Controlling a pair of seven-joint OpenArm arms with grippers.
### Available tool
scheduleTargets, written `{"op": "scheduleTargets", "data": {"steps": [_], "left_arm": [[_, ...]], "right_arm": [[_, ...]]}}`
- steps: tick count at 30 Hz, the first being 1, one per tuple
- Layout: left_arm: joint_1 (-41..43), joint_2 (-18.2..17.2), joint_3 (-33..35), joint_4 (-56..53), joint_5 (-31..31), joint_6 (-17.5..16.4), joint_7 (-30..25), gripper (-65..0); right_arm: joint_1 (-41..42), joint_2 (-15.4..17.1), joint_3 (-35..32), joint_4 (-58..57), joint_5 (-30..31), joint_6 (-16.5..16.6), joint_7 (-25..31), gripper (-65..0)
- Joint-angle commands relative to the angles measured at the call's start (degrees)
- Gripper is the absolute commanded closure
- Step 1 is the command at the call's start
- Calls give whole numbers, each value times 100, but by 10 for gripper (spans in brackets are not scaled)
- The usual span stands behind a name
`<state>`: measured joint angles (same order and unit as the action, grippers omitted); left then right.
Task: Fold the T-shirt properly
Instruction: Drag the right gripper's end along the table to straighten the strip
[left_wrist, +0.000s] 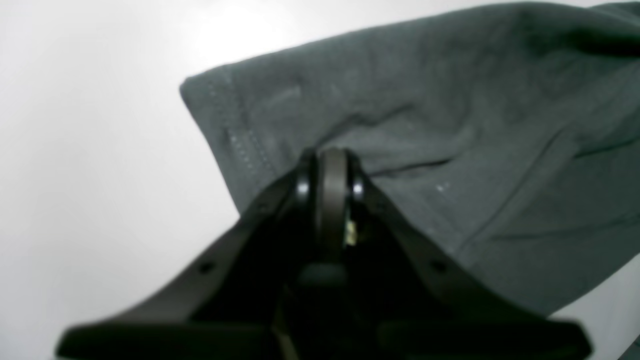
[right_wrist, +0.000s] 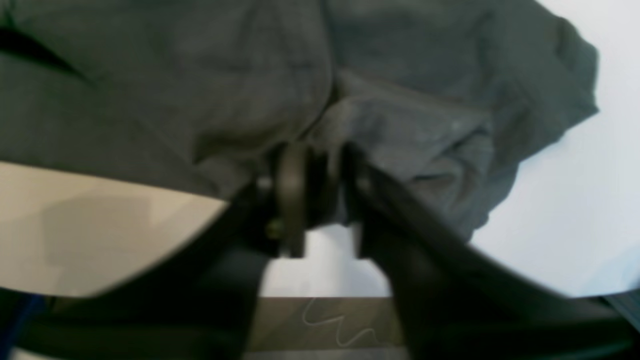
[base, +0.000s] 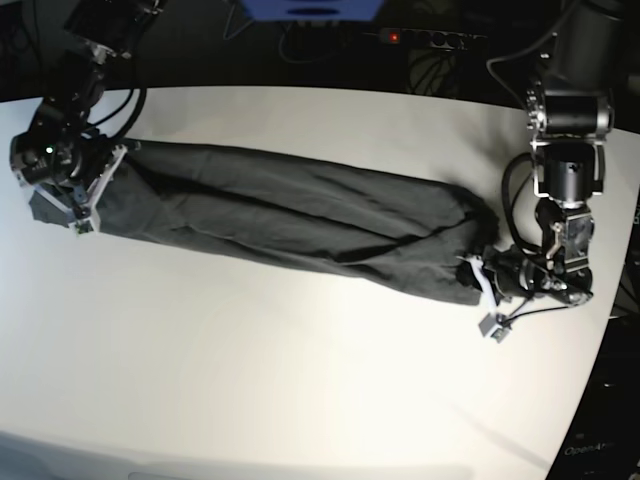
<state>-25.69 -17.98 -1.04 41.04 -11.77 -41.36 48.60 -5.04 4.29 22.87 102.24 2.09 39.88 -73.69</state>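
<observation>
The T-shirt (base: 290, 225) lies stretched from 9 to 3 o'clock, barely folded; the left gripper (left_wrist: 330, 170) pinches 1 end and the right gripper (right_wrist: 312, 170) is opening above the other.

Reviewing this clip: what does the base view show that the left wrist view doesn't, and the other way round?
Only the base view shows the whole T-shirt stretched long across the white table, the right end effector at its far end, and cables behind the table. Only the left wrist view shows the stitched hem close up, beside the left end effector with its jaws closed on the cloth. Both show that end effector gripping the same end of the dark shirt over the table.
</observation>
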Motion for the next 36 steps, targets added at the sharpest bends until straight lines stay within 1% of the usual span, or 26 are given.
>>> {"op": "scheduleTargets", "data": {"steps": [1,3,8,9,11,13,17,23,24,26,29,30,31,32,34,36], "left_arm": [[692,211,214,-337,1093,136,1518,-37],[701,202,214,-337,1093,136,1518,-37],[771,202,205,-328,1093,136,1518,-37],[771,202,205,-328,1093,136,1518,-37],[771,202,205,-328,1093,136,1518,-37],[771,202,196,-328,1093,136,1518,-37],[771,202,205,-328,1093,136,1518,-37],[771,193,214,-328,1093,136,1518,-37],[771,193,205,-328,1093,136,1518,-37],[771,193,205,-328,1102,136,1518,-37],[763,193,205,-328,1102,136,1518,-37],[763,193,205,-328,1102,136,1518,-37],[763,193,205,-328,1102,136,1518,-37],[763,193,205,-328,1102,136,1518,-37],[763,193,196,-328,1102,136,1518,-37],[754,193,196,-328,1102,136,1536,-37]], "right_arm": [[121,94,29,67,7,12,15,-228],[139,94,82,67,7,12,6,-313],[306,102,583,58,7,12,-2,-518],[350,138,653,23,7,12,-2,-557],[429,313,750,-136,7,12,-2,-606],[561,428,750,-382,7,12,-2,-621],[781,735,759,-804,7,12,-2,-621],[1027,1122,768,-839,7,12,6,-612],[1080,1166,768,-839,7,12,6,-591],[1168,1228,768,-839,7,12,6,-485],[1194,1219,768,-848,7,12,-2,-234],[1194,1201,759,-857,7,12,-2,-162],[1185,1192,759,-857,7,12,6,-107],[1185,1175,759,-865,7,12,6,-73],[1176,1087,759,-865,7,12,33,-30],[1176,1052,759,-865,7,12,24,-13]]}}
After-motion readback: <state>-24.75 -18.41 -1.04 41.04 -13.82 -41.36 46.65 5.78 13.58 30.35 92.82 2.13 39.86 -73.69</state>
